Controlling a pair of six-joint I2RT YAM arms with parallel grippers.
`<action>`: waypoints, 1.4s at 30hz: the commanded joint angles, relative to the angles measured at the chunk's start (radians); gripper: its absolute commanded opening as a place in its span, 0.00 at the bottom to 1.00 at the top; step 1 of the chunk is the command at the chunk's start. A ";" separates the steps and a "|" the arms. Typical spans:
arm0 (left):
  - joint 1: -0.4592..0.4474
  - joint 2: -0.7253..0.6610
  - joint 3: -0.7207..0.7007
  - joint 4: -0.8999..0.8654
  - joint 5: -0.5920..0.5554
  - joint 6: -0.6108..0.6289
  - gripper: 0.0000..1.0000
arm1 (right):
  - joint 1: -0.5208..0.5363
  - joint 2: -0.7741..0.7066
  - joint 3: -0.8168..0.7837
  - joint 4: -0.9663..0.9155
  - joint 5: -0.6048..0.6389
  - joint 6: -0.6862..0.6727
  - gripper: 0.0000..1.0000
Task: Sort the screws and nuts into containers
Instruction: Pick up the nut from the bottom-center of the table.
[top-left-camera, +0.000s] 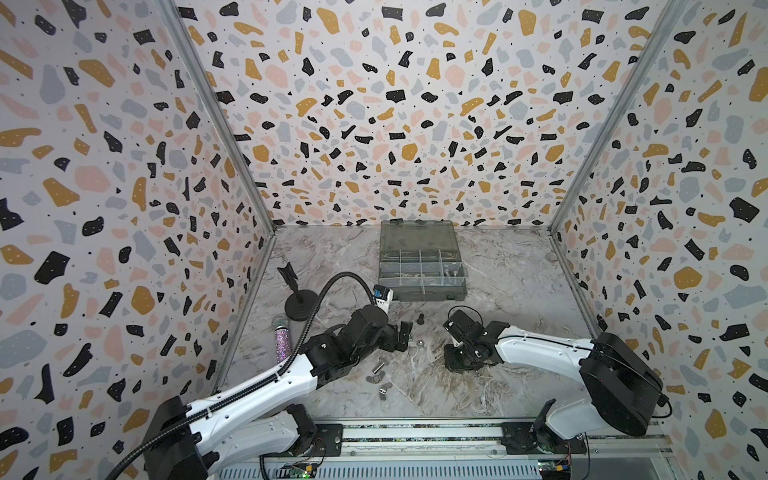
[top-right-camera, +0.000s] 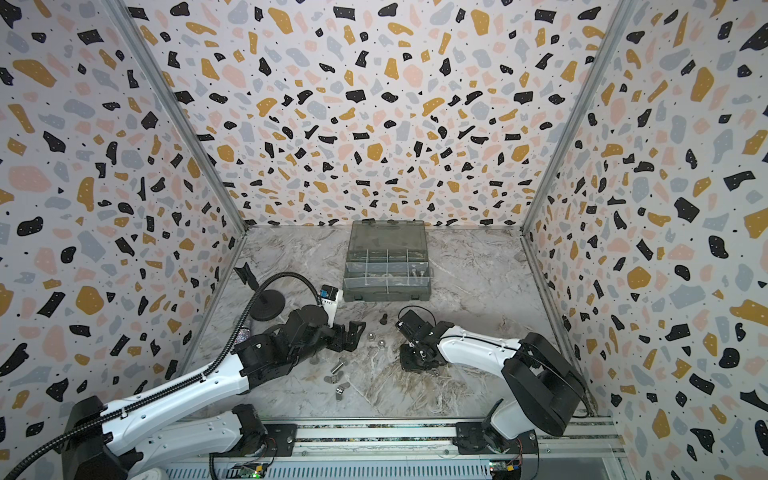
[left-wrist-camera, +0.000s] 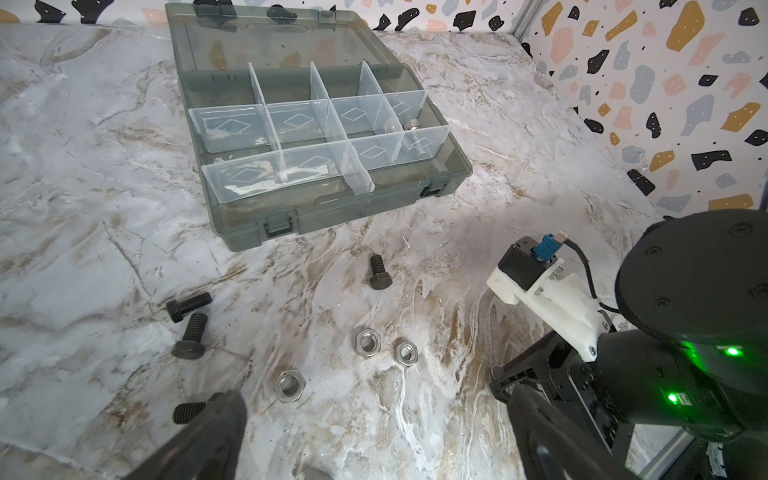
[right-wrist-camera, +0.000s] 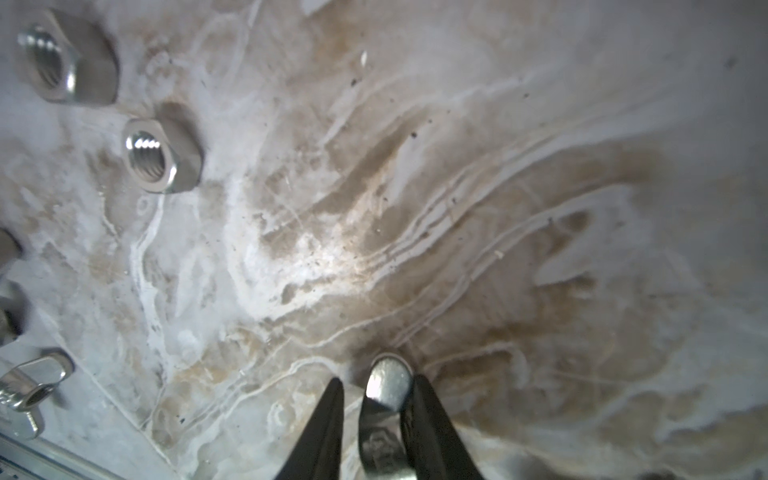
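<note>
Right wrist view: right gripper (right-wrist-camera: 377, 380) nearly closed around a wing nut (right-wrist-camera: 388, 390), gap on one side; an off-centre squeeze could flick it away. Left gripper (left-wrist-camera: 374, 399) gapes empty.

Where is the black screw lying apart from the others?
In both top views the black screw sits centrally, just before the organizer box, beyond the silver nuts.

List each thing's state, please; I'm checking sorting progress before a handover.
organizer box: lid open
left gripper: open, empty
right gripper: open, straddling wing nut
wing nut: touching one finger only
black screws: loose on table
hex nuts: loose on table
silver screws: inside one compartment
</note>
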 joint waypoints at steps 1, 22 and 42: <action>-0.005 -0.020 -0.018 0.005 -0.014 -0.003 1.00 | 0.017 0.011 -0.004 -0.082 0.020 -0.002 0.33; -0.005 -0.060 -0.042 -0.004 -0.044 -0.040 1.00 | 0.056 -0.020 -0.057 -0.095 0.024 -0.017 0.35; -0.004 -0.045 -0.030 -0.003 -0.064 -0.036 0.99 | 0.062 0.014 -0.075 -0.118 0.036 -0.054 0.14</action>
